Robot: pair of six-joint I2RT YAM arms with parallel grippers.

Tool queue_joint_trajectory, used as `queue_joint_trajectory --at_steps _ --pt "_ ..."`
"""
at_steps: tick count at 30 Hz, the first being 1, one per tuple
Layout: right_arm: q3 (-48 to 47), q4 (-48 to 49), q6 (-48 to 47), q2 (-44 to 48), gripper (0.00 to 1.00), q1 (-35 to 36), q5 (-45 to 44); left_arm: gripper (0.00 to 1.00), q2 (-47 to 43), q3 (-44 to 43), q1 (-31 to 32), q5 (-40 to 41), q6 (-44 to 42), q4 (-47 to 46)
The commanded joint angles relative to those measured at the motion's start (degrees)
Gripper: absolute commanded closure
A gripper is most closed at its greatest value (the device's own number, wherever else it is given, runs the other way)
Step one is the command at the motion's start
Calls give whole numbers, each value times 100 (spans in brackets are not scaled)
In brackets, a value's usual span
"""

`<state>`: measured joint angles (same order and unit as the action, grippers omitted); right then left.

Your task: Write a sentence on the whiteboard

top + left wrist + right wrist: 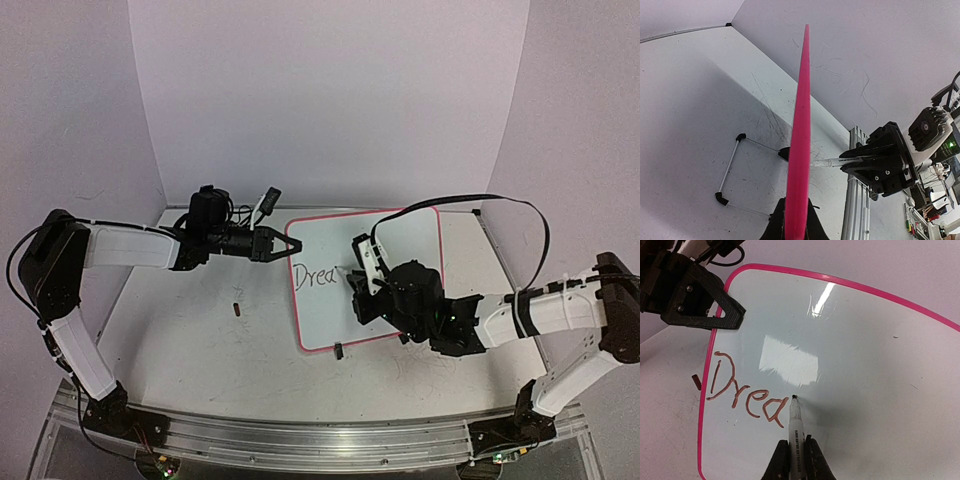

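Pink-rimmed whiteboard (400, 240) partly behind right hand (362, 278)

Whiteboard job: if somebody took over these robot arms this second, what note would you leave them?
Left gripper: shut on the left rim of the whiteboard, steadying it.
Right gripper: shut on a marker, tip at the board.
Done: the sentence reads "Drea" so far.
Left: finish that word and write the rest of the sentence.

The only readable writing is the unfinished sentence (747, 390), handwritten in reddish-brown on the whiteboard (865, 355): "Drea". The marker (795, 430) carries fine print along its barrel, too small to read.
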<state>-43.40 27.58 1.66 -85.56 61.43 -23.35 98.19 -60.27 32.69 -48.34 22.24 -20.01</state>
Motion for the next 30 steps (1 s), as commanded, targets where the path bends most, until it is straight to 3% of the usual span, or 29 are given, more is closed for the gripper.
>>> queue_joint_trajectory --at_steps 1,30 --pt "-140 -190 129 -14 100 -3 -79 100 -45 -21 -17 360 -153 196" --pt "173 -454 603 152 100 154 53 100 -29 -31 -17 341 -150 202"
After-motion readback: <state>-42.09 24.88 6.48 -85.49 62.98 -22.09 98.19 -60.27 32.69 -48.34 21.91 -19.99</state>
